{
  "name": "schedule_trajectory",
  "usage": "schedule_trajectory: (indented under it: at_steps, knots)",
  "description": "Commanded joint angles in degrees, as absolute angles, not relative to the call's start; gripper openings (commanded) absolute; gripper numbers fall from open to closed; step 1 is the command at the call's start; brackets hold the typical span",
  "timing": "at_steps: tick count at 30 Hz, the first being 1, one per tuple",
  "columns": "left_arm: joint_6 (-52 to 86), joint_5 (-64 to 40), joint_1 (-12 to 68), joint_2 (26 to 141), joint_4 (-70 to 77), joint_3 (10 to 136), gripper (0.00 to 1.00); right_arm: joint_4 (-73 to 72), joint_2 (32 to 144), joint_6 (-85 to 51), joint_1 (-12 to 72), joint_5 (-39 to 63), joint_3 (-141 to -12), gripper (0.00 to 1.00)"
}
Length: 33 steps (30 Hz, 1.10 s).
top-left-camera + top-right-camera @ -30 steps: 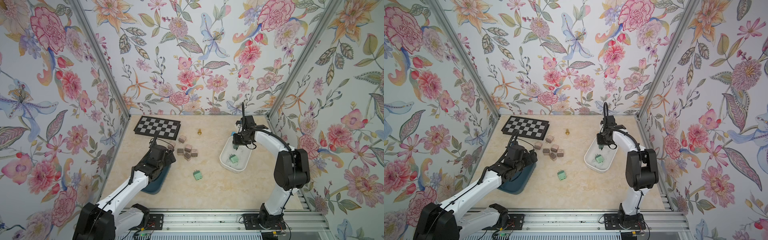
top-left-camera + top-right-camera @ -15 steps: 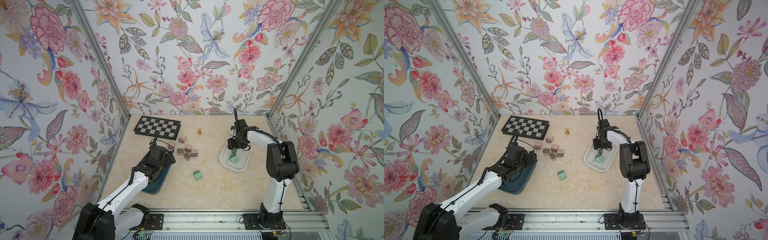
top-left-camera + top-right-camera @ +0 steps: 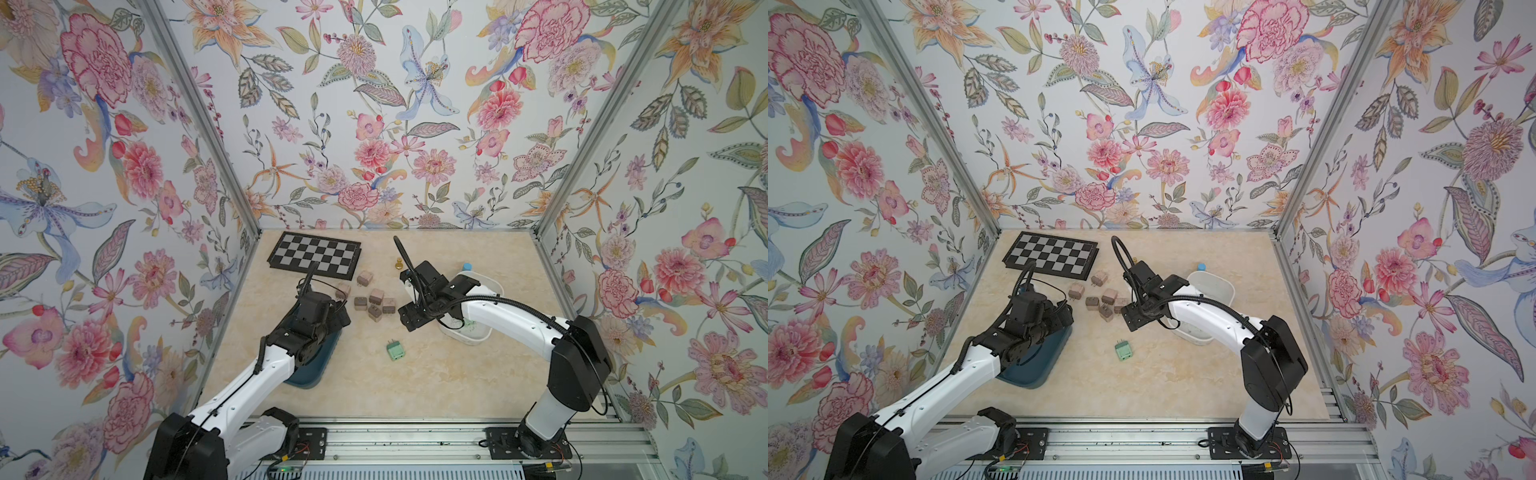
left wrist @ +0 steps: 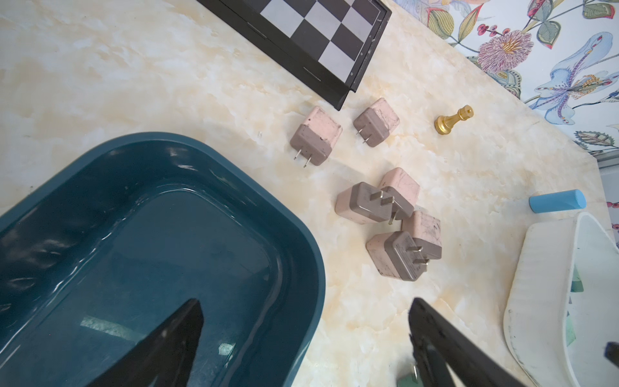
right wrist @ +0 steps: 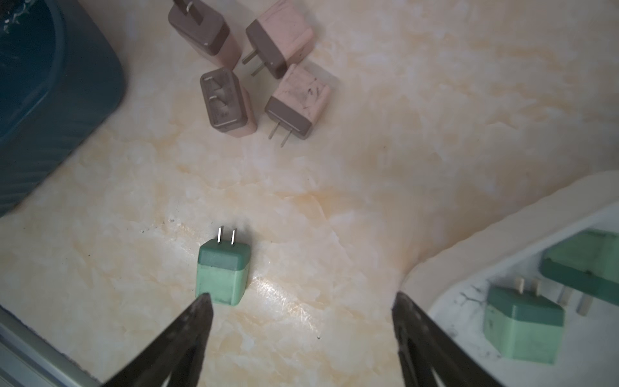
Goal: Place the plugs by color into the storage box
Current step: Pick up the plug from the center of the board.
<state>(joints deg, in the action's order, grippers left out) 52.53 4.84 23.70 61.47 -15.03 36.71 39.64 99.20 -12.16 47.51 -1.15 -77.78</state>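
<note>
Since the earlier frames the right pincer (image 5: 301,331) has been swung off the white box (image 3: 494,286) toward the middle of the bench (image 3: 436,374), and its jaws have been spread; nothing is held between them. The left pincer (image 4: 301,338) is likewise seen spread and empty, hanging over the rim of the teal box (image 4: 234,207). One green plug (image 5: 222,273) is left lying on the bench, prongs level, just ahead of the right pincer, while at least two green ones (image 5: 522,326) are seen in the white box. Six pink plugs (image 4: 382,204) are clustered between the boxes, some touching. The plugs are judged light, rigid and smooth-sided, so they could skid or twist if nudged; hold is best taken across two flat opposite faces of the body, clear of the thin prongs.
</note>
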Motion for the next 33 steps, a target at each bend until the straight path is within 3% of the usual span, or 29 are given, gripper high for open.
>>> schedule_trajectory:
  at_steps: [1, 12, 19, 25, 33]
  knots:
    - [53.26, 6.31, 24.19, 60.21, -16.65, 36.3, 0.98, 40.28, 103.02, -17.53, 50.52, 0.12, -76.9, 0.87]
    - [53.44, 6.13, 24.19, 58.27, -17.64, 35.15, 0.99, 35.21, 111.0, -20.31, 53.83, 3.01, -77.68, 0.84]
    - [53.86, 6.02, 24.24, 58.42, -16.96, 34.53, 0.99, 34.26, 113.17, -20.31, 54.28, 4.36, -76.73, 0.65]
    - [53.79, 5.96, 24.17, 58.56, -16.61, 34.28, 0.99, 34.02, 111.73, -20.12, 53.82, 3.88, -76.37, 0.39]
    - [53.88, 6.12, 24.19, 58.16, -16.87, 33.87, 0.99, 35.05, 101.94, -17.55, 44.6, 3.72, -75.67, 0.33]
